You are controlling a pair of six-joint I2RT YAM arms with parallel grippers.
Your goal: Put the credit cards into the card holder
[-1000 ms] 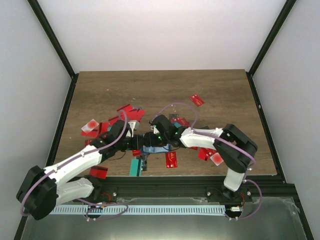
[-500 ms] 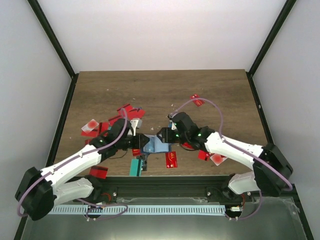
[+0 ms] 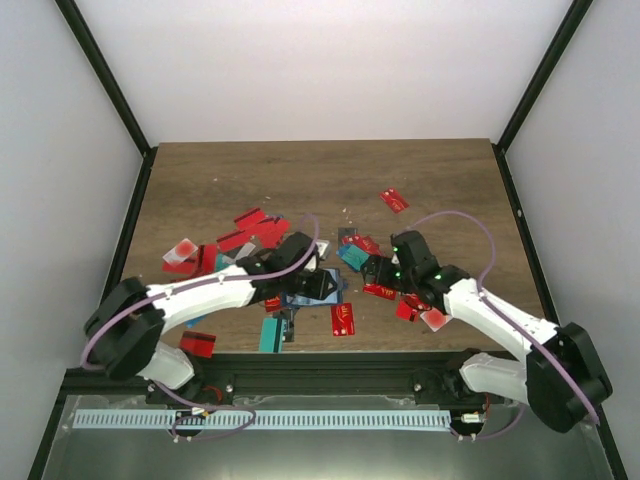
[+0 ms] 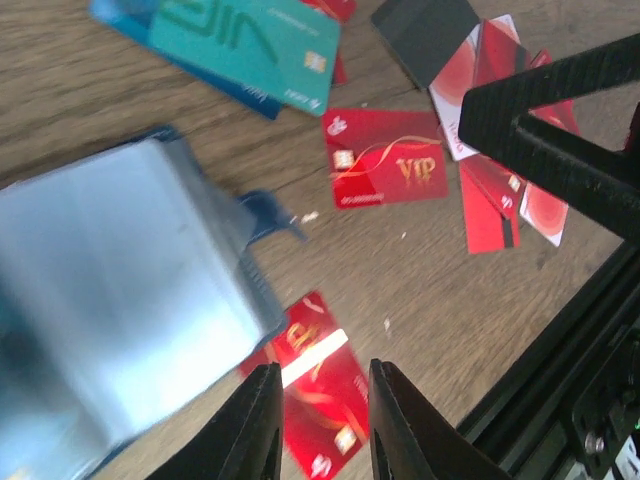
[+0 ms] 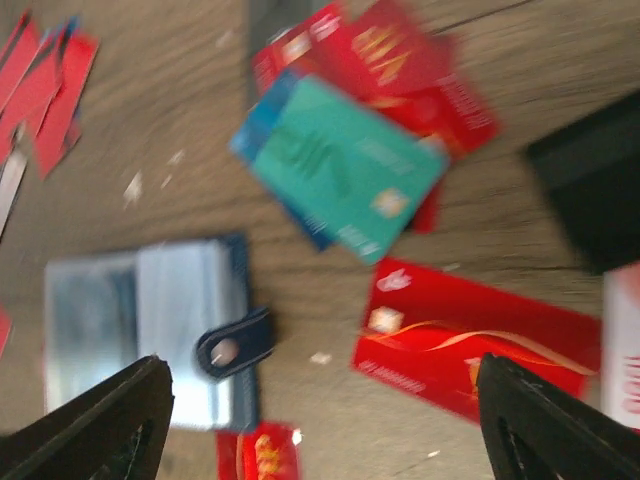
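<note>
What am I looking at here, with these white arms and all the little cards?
These are two robot arms bolted to the near edge of a wooden table. The wide picture comes from a fixed camera above and behind them. The other two pictures come from small cameras on each wrist, looking down past that arm's own fingers. Scattered on the table are credit cards, mostly red, a few teal or black. The blue card holder lies in the middle, between the two arms; the cards are meant to go into it. The left hand hangs close by it, with its fingers only slightly apart. The right hand is spread wide above the table. Neither hand holds anything.
</note>
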